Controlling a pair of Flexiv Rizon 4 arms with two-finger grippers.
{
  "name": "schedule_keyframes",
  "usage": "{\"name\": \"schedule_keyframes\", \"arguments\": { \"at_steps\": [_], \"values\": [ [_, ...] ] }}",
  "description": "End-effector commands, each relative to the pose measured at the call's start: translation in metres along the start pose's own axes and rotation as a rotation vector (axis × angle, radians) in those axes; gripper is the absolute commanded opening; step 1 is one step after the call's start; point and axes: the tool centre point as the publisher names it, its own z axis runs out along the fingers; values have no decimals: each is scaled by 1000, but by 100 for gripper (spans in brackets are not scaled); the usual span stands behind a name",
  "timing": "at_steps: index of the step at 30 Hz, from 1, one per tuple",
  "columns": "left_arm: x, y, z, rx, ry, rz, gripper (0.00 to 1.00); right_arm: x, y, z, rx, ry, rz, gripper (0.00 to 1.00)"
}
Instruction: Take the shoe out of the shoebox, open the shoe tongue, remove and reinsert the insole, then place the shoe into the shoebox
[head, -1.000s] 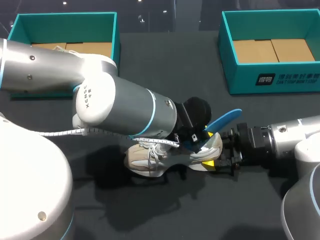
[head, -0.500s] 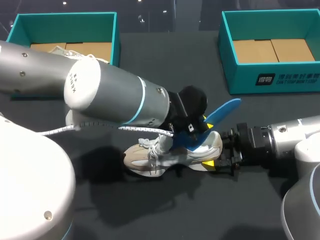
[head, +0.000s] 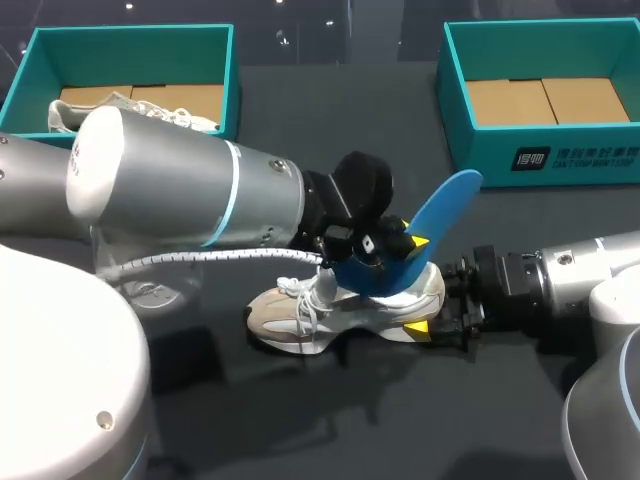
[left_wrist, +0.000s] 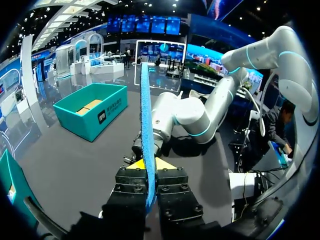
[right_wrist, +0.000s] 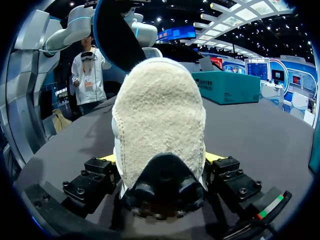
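A beige and white shoe (head: 300, 315) stands upright on the dark table (head: 330, 420), mid-front. My right gripper (head: 430, 310) comes in from the right and is shut on its heel. In the right wrist view the heel (right_wrist: 160, 120) fills the space between the yellow-tipped fingers (right_wrist: 107, 159). My left gripper (head: 385, 250) hovers well above the shoe's opening, shut on a blue insole (head: 440, 205) that slants up and to the right. In the left wrist view the insole (left_wrist: 145, 125) stands edge-on between that gripper's (left_wrist: 148, 165) closed fingers.
A teal shoebox (head: 130, 40) at the back left holds a second shoe (head: 75, 110). Another teal shoebox (head: 470, 150) stands at the back right with cardboard inside. My bulky left arm (head: 170, 195) covers much of the table's left middle.
My left arm has lifted the blue insole higher out of the shoe, and its forearm has swung to the left. The right gripper and the shoe have stayed where they were.
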Motion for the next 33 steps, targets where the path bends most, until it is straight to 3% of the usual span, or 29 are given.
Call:
{"name": "schedule_keyframes", "arguments": {
  "at_steps": [1, 6, 10, 14, 18, 33],
  "values": [
    [-9, 1, -33, -6, 111, 3, 0, -2, -1, 4, 5, -1, 1, 0],
    [-9, 1, -33, -6, 111, 3, 0, -2, -1, 4, 5, -1, 1, 0],
    [5, 1, -68, 126, 173, -57, 0, -2, -1, 4, 5, -1, 1, 0],
    [16, 6, -93, 186, 171, -86, 0, -2, -1, 4, 5, -1, 1, 0],
    [27, 7, -122, 270, 240, -159, 0, -2, -1, 4, 5, -1, 1, 0],
    [27, 7, -122, 270, 240, -159, 0, -2, -1, 4, 5, -1, 1, 0]
  ]
}}
